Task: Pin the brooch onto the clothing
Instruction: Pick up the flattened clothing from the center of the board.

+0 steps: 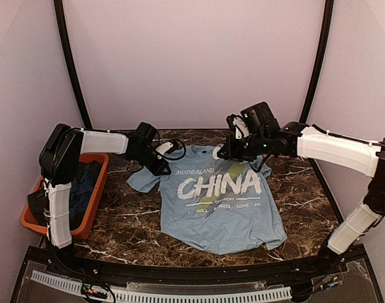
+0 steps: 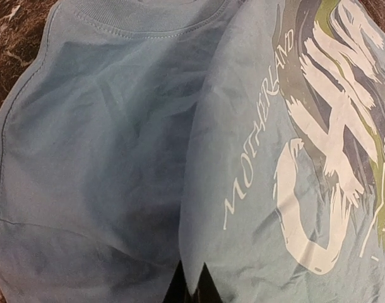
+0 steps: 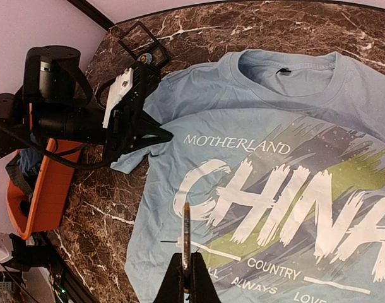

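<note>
Brooch [image 3: 187,228]: not yet pinned, gripped edge-on by the right gripper [image 3: 187,265] over the T-shirt [image 1: 224,222], near its collar; left gripper [image 3: 166,134] clenched on T-shirt fabric at the shoulder; pinning apparently still wholly to do.

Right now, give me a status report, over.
Left gripper, jaws shut on the T-shirt at its shoulder. Right gripper, jaws shut on the brooch, edge-on over the shirt. Nothing seen between them.

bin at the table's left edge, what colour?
Orange. The bin shows best in the top external view.
</note>
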Tool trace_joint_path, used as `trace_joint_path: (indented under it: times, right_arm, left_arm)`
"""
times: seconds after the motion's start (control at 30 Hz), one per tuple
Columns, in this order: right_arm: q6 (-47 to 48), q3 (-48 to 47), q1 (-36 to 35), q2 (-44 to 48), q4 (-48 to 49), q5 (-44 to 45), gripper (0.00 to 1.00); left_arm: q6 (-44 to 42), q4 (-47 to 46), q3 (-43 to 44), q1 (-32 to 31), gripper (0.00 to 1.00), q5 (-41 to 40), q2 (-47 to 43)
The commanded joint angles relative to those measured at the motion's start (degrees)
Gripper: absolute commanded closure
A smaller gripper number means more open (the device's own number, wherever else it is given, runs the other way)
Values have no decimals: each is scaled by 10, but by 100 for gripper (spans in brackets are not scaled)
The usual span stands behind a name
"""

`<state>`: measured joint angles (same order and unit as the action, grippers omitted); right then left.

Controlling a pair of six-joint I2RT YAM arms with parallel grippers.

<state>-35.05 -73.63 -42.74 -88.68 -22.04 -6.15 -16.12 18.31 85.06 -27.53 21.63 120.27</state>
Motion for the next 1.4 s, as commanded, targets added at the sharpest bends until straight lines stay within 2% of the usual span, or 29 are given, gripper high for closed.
trace_joint_path:
  times: [0.0,0.27,0.57,0.77,0.9,1.07,1.17,1.37]
  right_arm:
    - [-10,-24,3,-27,21,-16,100]
    - [-49,-70,1,-96,9,-51,100]
    - [-87,-110,-7,-163,0,-81,100]
    - [-102,-148,-17,-218,-1,-110,100]
    - [-113,-166,-22,-243,1,-117,100]
    - [-122,-166,-25,-249,8,-123,100]
    - [-124,-163,-27,-250,8,-124,100]
    - [-130,-159,-29,-259,9,-127,100]
  left_arm:
    - [67,34,-17,-19,99,-11,-30]
    - [146,9,-100,-36,99,-50,-107]
    - [122,-26,-153,-49,99,-64,-166]
    - [85,-31,-167,-83,99,-89,-178]
    - [73,-40,-179,-95,95,-101,-189]
    - [72,-56,-191,-97,84,-110,-198]
    - [72,-60,-192,-97,72,-112,-197]
    - [71,-70,-196,-97,66,-109,-198]
